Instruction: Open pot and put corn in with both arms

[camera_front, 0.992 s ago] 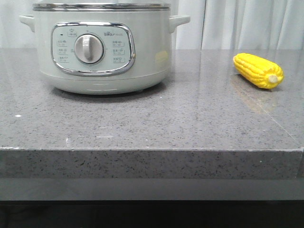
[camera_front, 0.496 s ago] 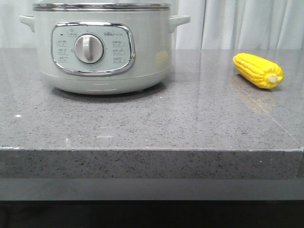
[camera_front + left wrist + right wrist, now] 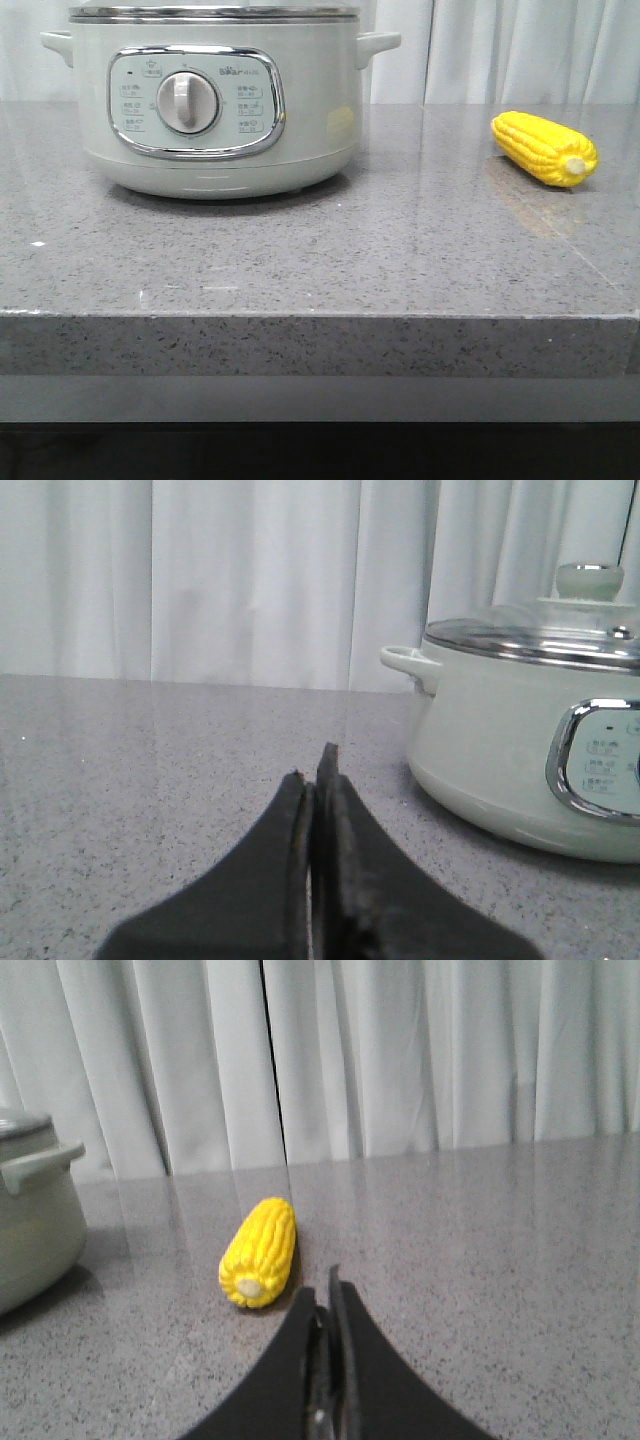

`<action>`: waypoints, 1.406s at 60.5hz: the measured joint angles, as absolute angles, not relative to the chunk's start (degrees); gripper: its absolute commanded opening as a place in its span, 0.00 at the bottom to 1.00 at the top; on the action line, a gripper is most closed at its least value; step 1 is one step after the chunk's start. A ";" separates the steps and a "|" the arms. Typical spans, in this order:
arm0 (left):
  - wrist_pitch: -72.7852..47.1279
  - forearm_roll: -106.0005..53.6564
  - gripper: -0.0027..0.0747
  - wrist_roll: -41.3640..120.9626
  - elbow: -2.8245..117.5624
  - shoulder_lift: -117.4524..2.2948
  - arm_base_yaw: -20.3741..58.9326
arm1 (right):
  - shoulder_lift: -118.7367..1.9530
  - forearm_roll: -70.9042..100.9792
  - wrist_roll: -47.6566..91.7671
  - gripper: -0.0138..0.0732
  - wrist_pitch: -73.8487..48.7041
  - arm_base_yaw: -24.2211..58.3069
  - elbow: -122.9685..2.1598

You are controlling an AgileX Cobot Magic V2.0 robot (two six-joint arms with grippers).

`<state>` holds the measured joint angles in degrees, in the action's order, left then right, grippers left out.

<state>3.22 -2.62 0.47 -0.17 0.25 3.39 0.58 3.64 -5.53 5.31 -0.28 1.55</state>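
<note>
corn (image 3: 260, 1251): just ahead of right gripper (image 3: 326, 1295) — stub end facing it
lid (image 3: 545, 638): still on pot (image 3: 215, 105)
grippers: both pressed together — left gripper (image 3: 315, 768) too

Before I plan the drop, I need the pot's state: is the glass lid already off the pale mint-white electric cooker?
No, the glass lid sits on the cooker.

Pale mint-white pot (image 3: 215, 100) with chrome-framed panel, bright yellow corn (image 3: 543, 148), speckled grey counter (image 3: 320, 250), white curtain (image 3: 400, 1050)
</note>
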 measured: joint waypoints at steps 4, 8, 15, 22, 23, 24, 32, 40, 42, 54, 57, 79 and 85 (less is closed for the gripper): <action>2.70 -3.21 0.01 0.47 1.01 0.25 3.39 | 0.58 3.64 -5.46 0.08 4.52 -0.28 0.70; 0.77 -3.44 0.01 0.47 4.41 0.25 3.39 | 0.58 3.42 -5.41 0.08 1.72 -0.28 -2.23; -4.57 -3.52 0.01 0.47 13.39 0.25 3.39 | 0.58 1.97 -5.08 0.08 -5.03 -0.28 -9.57; -12.24 -3.52 0.01 0.47 23.58 -2.13 3.39 | -1.49 0.00 -4.69 0.08 -12.62 -0.28 -18.46; -13.19 -3.52 0.01 0.47 24.76 -2.66 3.39 | -2.22 0.00 -4.69 0.08 -13.86 -0.28 -19.95; -14.60 -3.52 0.01 0.47 26.48 -3.55 3.39 | -2.77 0.00 -4.69 0.08 -14.63 -0.28 -20.95; -24.25 -3.41 0.01 0.57 37.10 -10.96 3.39 | -9.73 -0.40 -4.61 0.08 -22.22 -0.28 -30.90; -31.10 -3.20 0.01 1.83 43.49 -18.37 3.39 | -15.95 -0.40 -4.61 0.08 -28.41 -0.28 -37.50; -31.91 -3.20 0.01 1.96 44.33 -19.95 3.39 | -17.52 -0.40 -4.61 0.08 -29.79 -0.28 -38.77; -33.52 -3.20 0.01 2.27 45.22 -25.74 3.39 | -25.04 -0.40 -4.48 0.08 -35.12 -0.28 -40.81; -33.62 -3.20 0.01 2.27 45.22 -26.76 3.39 | -26.39 -0.40 -4.48 0.08 -35.81 -0.28 -40.81; -33.62 -3.20 0.09 2.27 45.22 -30.58 3.39 | -31.21 -0.40 -4.48 0.17 -37.05 -0.28 -40.81; -33.62 -3.20 0.34 2.27 45.22 -30.58 3.39 | -31.21 -0.40 -4.48 0.42 -37.20 -0.28 -40.81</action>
<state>-33.62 -3.20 2.27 45.22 -30.58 3.39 -31.21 -0.40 -4.48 -37.20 -0.28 -40.81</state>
